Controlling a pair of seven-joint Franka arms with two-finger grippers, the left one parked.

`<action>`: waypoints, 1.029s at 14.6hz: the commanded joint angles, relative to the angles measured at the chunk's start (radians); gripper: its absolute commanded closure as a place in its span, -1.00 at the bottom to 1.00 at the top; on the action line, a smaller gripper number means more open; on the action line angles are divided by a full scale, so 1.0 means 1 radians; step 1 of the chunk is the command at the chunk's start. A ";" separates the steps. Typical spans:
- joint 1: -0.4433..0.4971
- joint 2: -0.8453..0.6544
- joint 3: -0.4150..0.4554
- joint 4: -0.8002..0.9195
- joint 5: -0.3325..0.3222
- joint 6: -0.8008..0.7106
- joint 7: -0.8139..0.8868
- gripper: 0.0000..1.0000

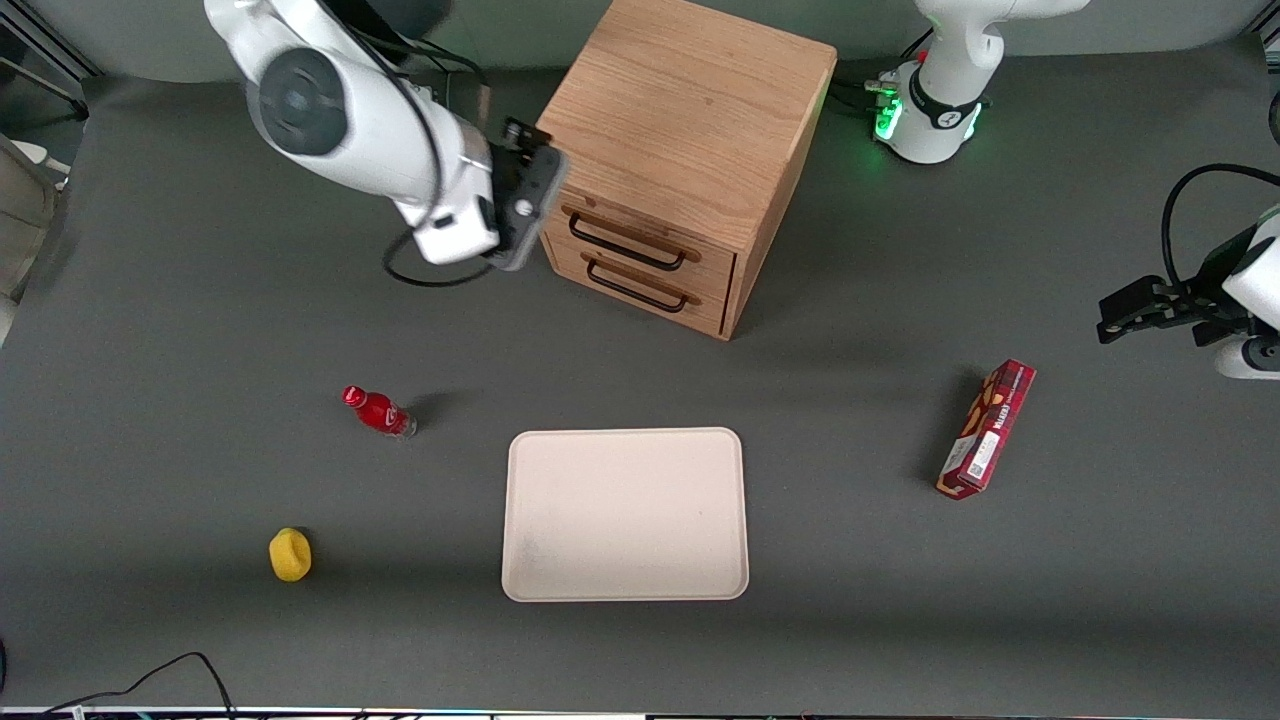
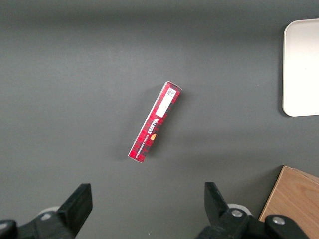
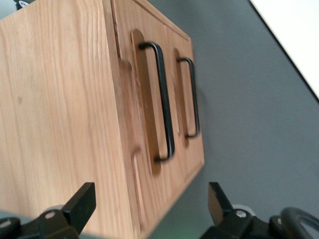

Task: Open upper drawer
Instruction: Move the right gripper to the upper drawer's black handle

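Note:
The oak cabinet (image 1: 690,110) stands at the back of the table with both drawers shut. The upper drawer (image 1: 650,232) carries a wide black wire handle (image 1: 625,243); the bottom drawer (image 1: 655,280) sits just under it. My right gripper (image 1: 538,200) hovers beside the cabinet's front corner toward the working arm's end, above the upper drawer and a short way off its handle. In the right wrist view the gripper (image 3: 149,199) is open and empty, its fingers (image 3: 83,198) spread wide apart, with the upper drawer (image 3: 144,99) and its handle (image 3: 166,107) ahead of it.
A beige tray (image 1: 625,515) lies nearer the front camera than the cabinet. A red bottle (image 1: 380,411) and a yellow object (image 1: 290,554) lie toward the working arm's end. A red box (image 1: 988,428) lies toward the parked arm's end, also in the left wrist view (image 2: 154,122).

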 commanded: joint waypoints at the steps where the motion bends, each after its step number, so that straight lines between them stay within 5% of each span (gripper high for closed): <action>1: -0.006 0.078 0.019 0.000 0.004 0.062 -0.030 -1.00; 15: 0.037 0.198 0.037 -0.093 -0.034 0.303 -0.018 -1.00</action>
